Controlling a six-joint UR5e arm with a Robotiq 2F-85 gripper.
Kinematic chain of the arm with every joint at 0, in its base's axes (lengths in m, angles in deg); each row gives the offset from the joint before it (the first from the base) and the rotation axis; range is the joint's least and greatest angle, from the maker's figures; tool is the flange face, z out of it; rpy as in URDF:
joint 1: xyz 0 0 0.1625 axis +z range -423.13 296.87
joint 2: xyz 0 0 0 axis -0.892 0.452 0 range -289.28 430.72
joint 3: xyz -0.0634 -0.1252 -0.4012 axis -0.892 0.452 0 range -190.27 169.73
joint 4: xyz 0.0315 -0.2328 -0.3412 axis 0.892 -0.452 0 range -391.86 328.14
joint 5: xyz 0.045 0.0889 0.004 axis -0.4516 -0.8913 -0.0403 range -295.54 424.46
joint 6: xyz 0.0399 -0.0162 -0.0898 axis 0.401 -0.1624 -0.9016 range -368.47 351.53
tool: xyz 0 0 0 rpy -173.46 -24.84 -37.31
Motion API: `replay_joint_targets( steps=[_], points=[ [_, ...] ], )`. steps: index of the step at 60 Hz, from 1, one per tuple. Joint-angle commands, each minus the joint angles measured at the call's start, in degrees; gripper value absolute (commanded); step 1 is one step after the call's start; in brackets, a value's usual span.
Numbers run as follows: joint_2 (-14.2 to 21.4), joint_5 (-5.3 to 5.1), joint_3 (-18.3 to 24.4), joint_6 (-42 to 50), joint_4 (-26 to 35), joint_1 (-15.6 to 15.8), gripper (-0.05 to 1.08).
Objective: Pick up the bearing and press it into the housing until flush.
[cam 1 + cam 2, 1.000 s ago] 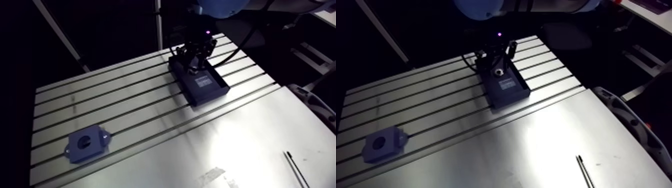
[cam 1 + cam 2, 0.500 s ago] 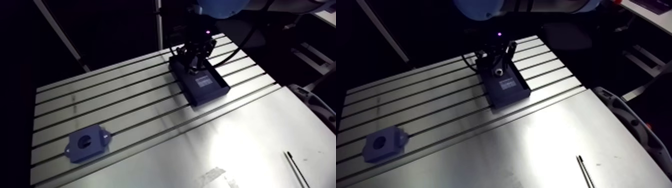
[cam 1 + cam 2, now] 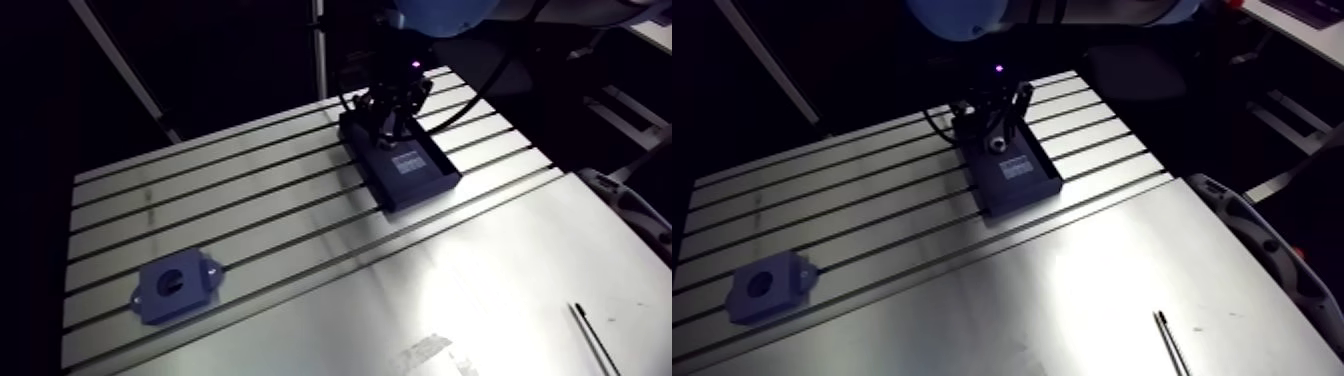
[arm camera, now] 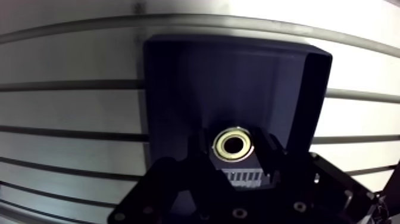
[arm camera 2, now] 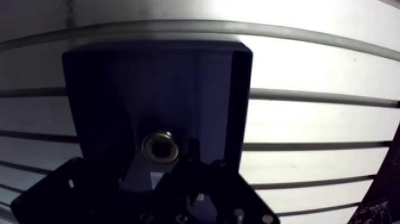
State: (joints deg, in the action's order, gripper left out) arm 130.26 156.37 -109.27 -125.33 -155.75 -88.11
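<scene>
Since the job starts with a pick and ends with a press, the slotted bench (image 3: 250, 200) carries two stations set well apart. A dark open tray (image 4: 306, 89) stands on the slots and seems to serve as the feed point, its walls keeping a small round part from rolling off. It holds one loose thing only, and a pale label (image 3: 406, 162) sits on its floor. Well away from the tray, across the slots, the housing (image 3: 185, 295) lies flat with its bore facing up and empty, so a part can be pushed straight down into it. The tool (image 3: 388, 125) hangs low over one end of the tray, straddling the bearing (image 4: 233, 144), which suggests the pick is the step in hand. Whether the tool stands apart or is clamped on the ring cannot be told. The bearing lies flat on the tray's floor, hole upward, just beside the label and nowhere near the housing, so the press is not yet begun.
</scene>
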Motion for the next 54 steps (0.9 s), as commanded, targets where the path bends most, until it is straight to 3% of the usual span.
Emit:
replay_joint_targets(
  steps=[1, 54],
  points=[
    [-0.01, 0.07, 0.00, 0.00, 0.00, 0.01, 0.48],
    [-0.10, 0.07, -0.26, 0.00, 0.00, 0.01, 0.50]
  ],
)
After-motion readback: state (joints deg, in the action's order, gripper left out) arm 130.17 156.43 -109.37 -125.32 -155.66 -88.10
